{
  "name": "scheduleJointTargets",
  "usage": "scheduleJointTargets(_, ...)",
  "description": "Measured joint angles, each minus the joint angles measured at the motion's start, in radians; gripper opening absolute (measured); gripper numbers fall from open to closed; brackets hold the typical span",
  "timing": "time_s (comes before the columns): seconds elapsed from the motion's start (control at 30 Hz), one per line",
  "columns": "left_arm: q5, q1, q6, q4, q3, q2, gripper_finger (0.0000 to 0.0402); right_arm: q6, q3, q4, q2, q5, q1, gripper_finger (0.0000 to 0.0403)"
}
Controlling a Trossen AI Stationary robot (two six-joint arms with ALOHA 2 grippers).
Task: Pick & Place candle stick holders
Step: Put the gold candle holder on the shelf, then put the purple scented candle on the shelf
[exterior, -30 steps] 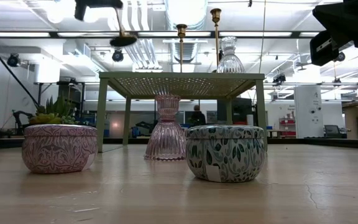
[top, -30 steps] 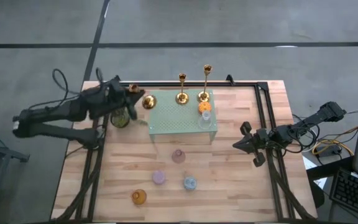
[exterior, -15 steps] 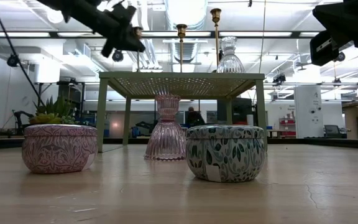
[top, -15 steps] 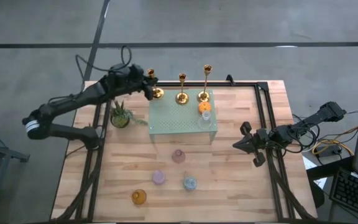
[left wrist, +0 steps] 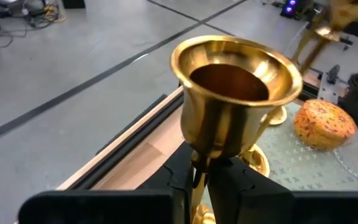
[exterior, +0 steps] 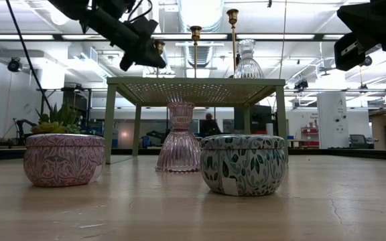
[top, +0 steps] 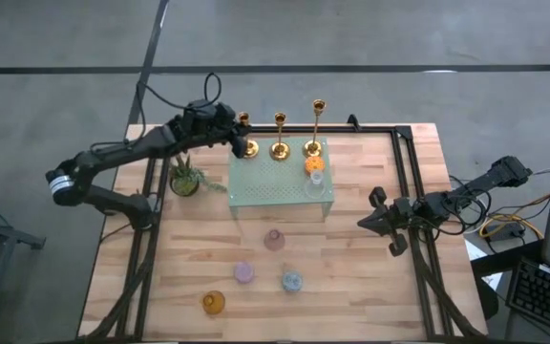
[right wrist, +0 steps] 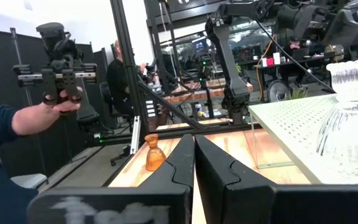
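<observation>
- The left gripper is up at the back of the desk, near 11 o'clock, clamped round the stem of the shortest gold candlestick.
- From the left wrist view, the candlestick's flared cup sits just above the two dark fingers, which are pressed on the thin stem.
- In the low view that candlestick stands about upright by the left end of the raised green mat; I cannot tell whether its base touches the mat.
- Two taller gold candlesticks stand to its 3 o'clock side along the mat's back edge: the middle one and the tallest.
- An orange holder and a clear glass holder sit on the mat at its right end.
- On the bare desk in front: a pink holder, a purple one, a blue one and an amber one.
- A small potted plant stands left of the mat, below the left arm.
- The right gripper waits at the desk's right side, about 3 o'clock, fingers pressed together on nothing.
- A person's hand holding a controller shows in the room beyond.
</observation>
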Motion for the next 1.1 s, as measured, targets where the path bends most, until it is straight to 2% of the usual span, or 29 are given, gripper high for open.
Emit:
scheduleJointTargets(0.23,0.002,-0.031,0.056,0.002,-0.005,0.000,0.0025,-0.002,0.000,0.000,0.000,0.000,0.000,0.0008)
scheduleJointTargets(0.7,-0.004,-0.040,0.086,0.026,-0.064,0.000,0.0068,-0.001,0.000,0.000,0.000,0.000,0.000,0.0008)
scheduleJointTargets(0.83,0.006,-0.041,0.089,-0.002,-0.065,-0.009,0.0096,0.000,0.000,0.000,0.000,0.000,0.000,0.0008)
scheduleJointTargets(1.1,0.013,-0.042,0.087,-0.139,-0.065,-0.034,0.0181,-0.002,0.000,0.000,0.000,0.000,0.000,0.0008)
